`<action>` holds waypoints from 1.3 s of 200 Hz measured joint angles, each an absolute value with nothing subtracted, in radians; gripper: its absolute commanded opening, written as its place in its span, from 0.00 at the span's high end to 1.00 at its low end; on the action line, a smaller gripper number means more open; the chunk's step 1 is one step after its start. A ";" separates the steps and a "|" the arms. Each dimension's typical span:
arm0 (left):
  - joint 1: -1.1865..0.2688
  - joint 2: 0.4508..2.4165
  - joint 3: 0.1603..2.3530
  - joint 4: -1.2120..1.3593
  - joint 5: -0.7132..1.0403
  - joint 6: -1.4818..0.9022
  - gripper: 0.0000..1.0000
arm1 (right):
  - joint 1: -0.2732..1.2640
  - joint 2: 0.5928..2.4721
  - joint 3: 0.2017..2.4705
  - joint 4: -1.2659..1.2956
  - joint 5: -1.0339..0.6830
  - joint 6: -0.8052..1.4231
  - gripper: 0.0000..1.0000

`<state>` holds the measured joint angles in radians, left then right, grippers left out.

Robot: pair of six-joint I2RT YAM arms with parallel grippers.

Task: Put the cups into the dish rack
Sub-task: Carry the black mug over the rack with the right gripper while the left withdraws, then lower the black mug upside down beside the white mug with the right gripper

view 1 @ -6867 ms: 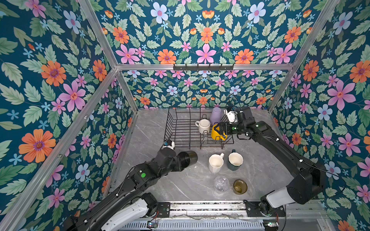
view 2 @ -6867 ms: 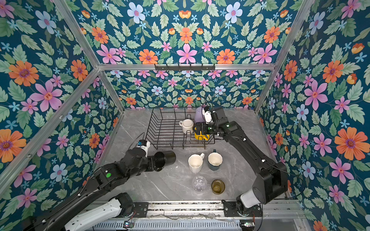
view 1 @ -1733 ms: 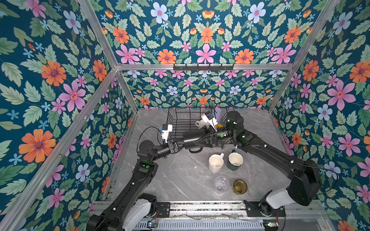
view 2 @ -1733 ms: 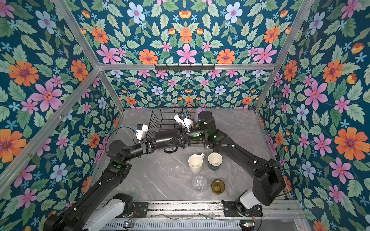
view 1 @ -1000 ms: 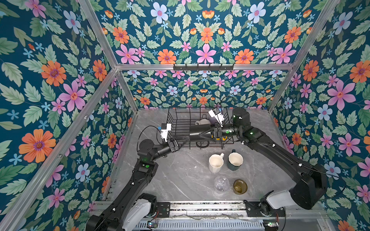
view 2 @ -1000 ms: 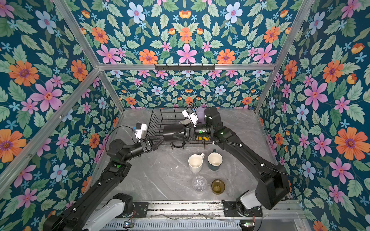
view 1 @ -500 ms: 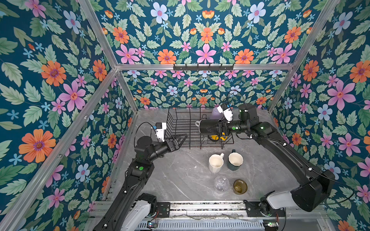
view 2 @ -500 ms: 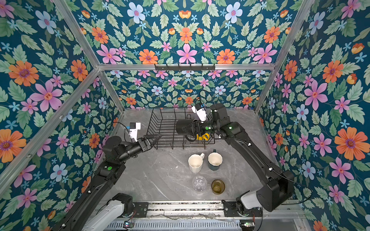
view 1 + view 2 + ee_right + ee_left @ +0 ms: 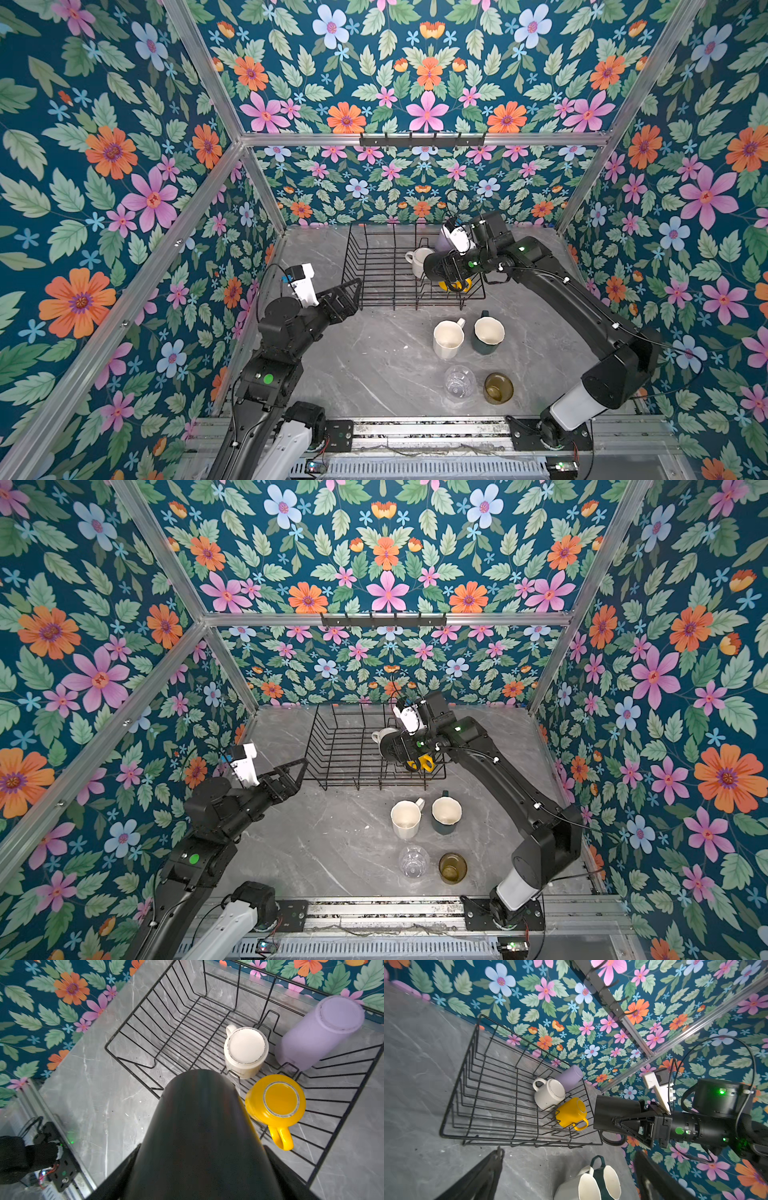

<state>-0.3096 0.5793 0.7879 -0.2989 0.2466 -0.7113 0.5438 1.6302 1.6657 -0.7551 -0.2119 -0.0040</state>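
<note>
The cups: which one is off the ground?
The black mug, gripped sideways by the right pincer above the dish rack; all others rest on something.

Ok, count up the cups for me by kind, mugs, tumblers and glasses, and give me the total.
Mugs: 5, namely white mug, yellow mug, black mug, cream mug, dark green mug
Tumblers: 1, the lilac tumbler
Glasses: 2, namely clear glass, amber glass
Total: 8

black mug (image 9: 197, 1126), yellow mug (image 9: 275, 1101), lilac tumbler (image 9: 318, 1032)
</note>
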 measured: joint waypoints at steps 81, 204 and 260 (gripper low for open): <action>-0.310 0.466 0.835 -0.452 0.089 -0.677 0.00 | 0.594 1.878 1.878 -0.902 -0.094 -0.162 1.00; -0.310 0.447 0.847 -0.496 0.043 -0.656 0.00 | 0.600 1.999 1.950 -0.959 -0.043 -0.349 1.00; -0.310 0.437 0.842 -0.503 0.035 -0.656 0.00 | 0.599 2.067 2.020 -0.973 -0.048 -0.396 1.00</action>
